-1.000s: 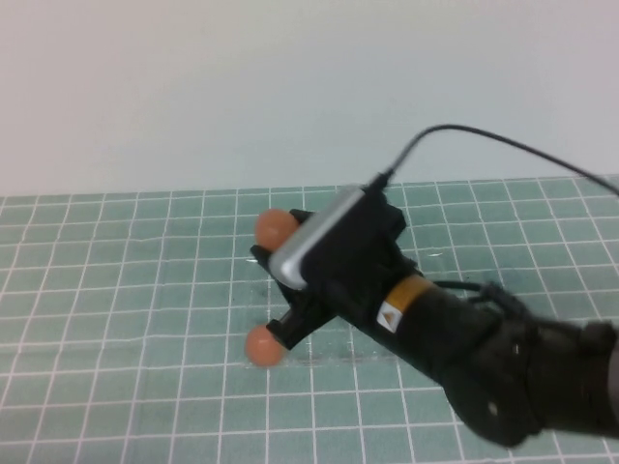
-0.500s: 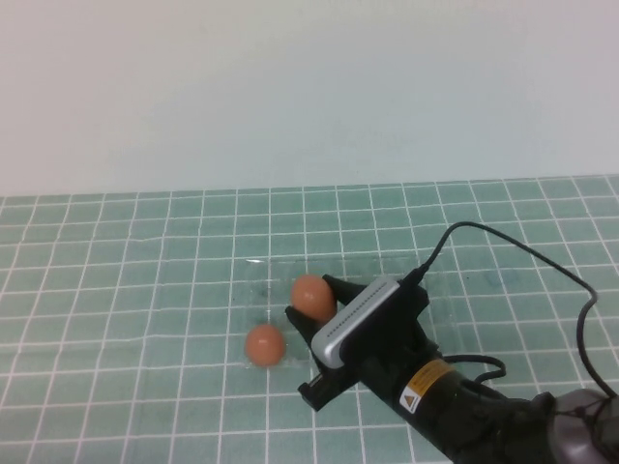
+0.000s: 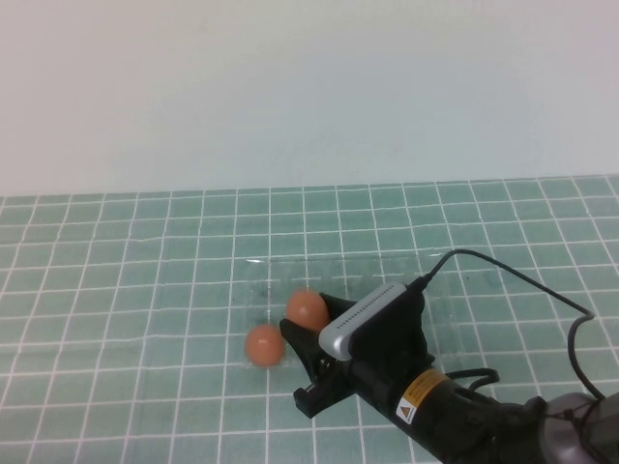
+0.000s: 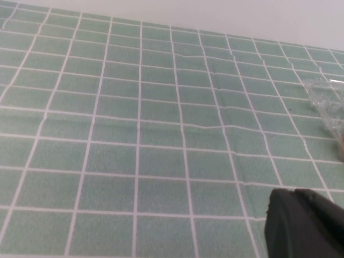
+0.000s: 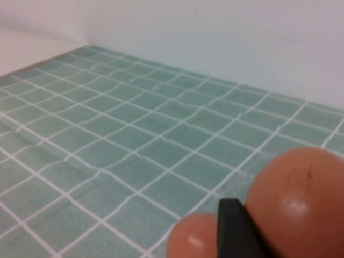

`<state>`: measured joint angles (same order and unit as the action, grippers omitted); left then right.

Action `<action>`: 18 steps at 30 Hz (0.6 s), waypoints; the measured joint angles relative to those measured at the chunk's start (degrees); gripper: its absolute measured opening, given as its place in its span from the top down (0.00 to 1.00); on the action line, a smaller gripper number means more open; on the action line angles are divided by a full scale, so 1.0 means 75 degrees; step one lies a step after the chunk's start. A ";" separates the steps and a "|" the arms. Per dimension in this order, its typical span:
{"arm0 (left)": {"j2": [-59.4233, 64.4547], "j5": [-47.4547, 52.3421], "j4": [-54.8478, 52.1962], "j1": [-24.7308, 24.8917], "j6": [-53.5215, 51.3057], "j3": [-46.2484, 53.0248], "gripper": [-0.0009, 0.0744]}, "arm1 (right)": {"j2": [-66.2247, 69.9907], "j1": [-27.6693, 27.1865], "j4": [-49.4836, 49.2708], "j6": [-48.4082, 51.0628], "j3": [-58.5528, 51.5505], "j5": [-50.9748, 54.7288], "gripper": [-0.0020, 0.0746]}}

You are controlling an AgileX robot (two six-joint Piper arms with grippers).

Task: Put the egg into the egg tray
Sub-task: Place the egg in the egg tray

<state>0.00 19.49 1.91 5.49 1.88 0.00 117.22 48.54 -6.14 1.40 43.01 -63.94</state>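
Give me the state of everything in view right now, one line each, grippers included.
egg: held between the right gripper's jaws, over the tray's near-left part.
second egg: resting by the tray's near-left edge, untouched.
egg tray: flat on the mat, clear plastic; cups hard to make out.
right gripper: shut on the egg, low over the tray.
left gripper: parked off to the side, only a dark tip visible.

No legible text, brand or number in any view. One sign only: small orange-and-white label with a black warning triangle [image 3: 415,396], lower right of centre in the high view, on the right arm's wrist housing. Its wording is unreadable.
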 joint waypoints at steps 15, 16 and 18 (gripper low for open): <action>0.0000 0.0000 0.0000 0.0000 0.0000 0.0000 0.99 | 0.0257 0.0000 -0.0074 -0.0803 0.0000 0.0014 0.47; 0.0000 0.0000 0.0000 0.0000 0.0000 0.0000 0.99 | 0.0257 0.0000 -0.0074 -0.0820 0.0000 0.0014 0.46; 0.0000 0.0000 0.0000 0.0000 0.0000 0.0000 0.99 | 0.0257 0.0000 -0.0074 -0.0834 0.0000 0.0014 0.45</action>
<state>0.00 19.49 1.91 5.49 1.88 0.00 119.15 48.54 -6.69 -4.85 43.01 -63.83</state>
